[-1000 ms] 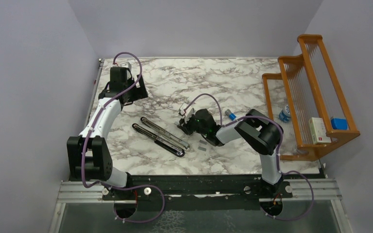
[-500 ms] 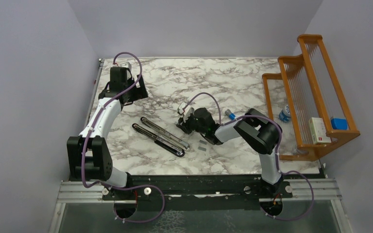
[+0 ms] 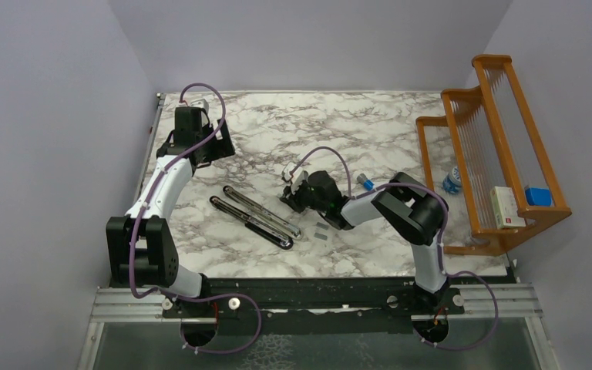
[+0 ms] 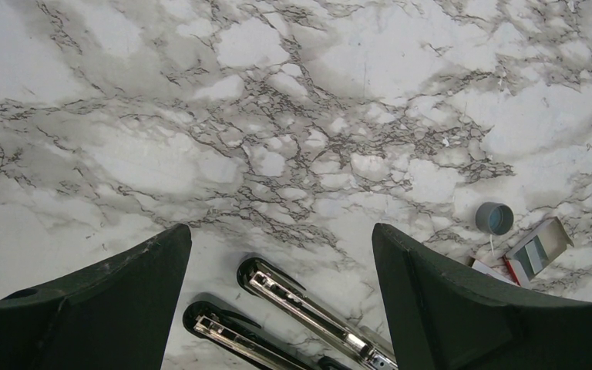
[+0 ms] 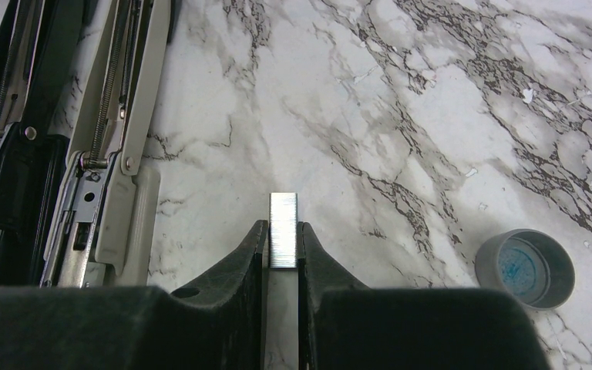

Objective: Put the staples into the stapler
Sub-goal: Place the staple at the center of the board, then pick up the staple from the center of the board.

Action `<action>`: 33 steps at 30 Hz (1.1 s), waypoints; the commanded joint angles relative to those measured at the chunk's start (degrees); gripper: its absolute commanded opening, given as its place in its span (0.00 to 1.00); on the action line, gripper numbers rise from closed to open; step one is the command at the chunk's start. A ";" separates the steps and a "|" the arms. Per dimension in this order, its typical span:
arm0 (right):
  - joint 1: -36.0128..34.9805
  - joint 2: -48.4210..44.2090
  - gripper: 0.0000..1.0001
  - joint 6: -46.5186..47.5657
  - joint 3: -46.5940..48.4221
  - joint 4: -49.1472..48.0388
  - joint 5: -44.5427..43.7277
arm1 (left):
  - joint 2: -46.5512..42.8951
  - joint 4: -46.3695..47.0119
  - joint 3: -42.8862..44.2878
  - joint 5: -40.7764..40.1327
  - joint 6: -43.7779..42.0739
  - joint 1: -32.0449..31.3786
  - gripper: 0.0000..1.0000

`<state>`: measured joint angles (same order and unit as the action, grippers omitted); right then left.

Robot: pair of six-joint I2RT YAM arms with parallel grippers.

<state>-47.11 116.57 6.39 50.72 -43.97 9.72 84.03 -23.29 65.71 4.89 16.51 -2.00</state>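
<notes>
The staples (image 3: pixel 321 230) lie as loose grey strips on the marble table (image 3: pixel 370 123), just right of the opened stapler (image 3: pixel 256 216). The right gripper (image 3: pixel 294 199) hangs low beside them, and the left gripper (image 3: pixel 204 146) is well off at the far left. From the left wrist, the jaws stand wide above the stapler's ends, with a grey cap (image 4: pixel 494 218) and a small box (image 4: pixel 536 250) to the right. From the right wrist, the jaws pinch one staple strip (image 5: pixel 283 230), just beside the stapler.

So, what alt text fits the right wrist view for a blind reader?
The right gripper pinches a short silvery strip of staples over a marble table. An opened stapler lies at left, a small grey cap at lower right.
</notes>
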 commanded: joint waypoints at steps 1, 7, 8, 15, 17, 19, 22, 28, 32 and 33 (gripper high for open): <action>0.47 0.23 0.01 -0.25 -1.64 15.25 -0.80 | -0.37 0.95 -1.29 0.52 -0.13 0.24 0.90; 0.48 -5.36 0.01 -0.87 3.12 19.96 2.11 | -0.26 4.18 -3.10 0.73 0.93 0.22 0.92; 0.51 -6.55 0.01 -0.89 3.92 20.80 2.55 | -0.25 4.98 -3.55 0.86 1.35 0.23 0.93; 0.49 -15.53 0.01 -1.79 7.19 29.83 0.55 | -0.17 11.94 -6.52 1.06 4.77 0.70 0.99; 0.44 -18.35 0.01 -2.65 7.20 32.64 -0.25 | 0.19 13.48 -6.79 0.88 5.62 1.05 0.99; 0.40 -20.73 0.01 -4.12 7.33 35.69 -0.85 | 0.86 14.75 -6.68 1.56 6.04 1.50 0.99; -0.28 -23.16 0.01 -6.12 7.46 40.12 -2.09 | 1.59 15.52 -6.41 2.73 5.88 1.78 0.97; -3.77 -24.67 0.01 -7.24 7.90 48.66 -2.69 | -0.86 15.81 -8.00 -1.01 5.68 1.78 0.99; -6.21 -23.61 0.01 -7.62 9.66 52.42 -3.69 | 0.52 13.05 -6.53 0.20 7.13 1.82 0.99; -6.86 -23.18 0.01 -7.79 10.27 53.01 -4.34 | 0.78 12.88 -6.27 0.36 7.21 1.81 0.99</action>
<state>-51.77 92.68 -0.10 57.67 2.76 8.03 85.06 -9.54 58.70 5.32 22.31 -0.47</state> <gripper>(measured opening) 0.173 0.989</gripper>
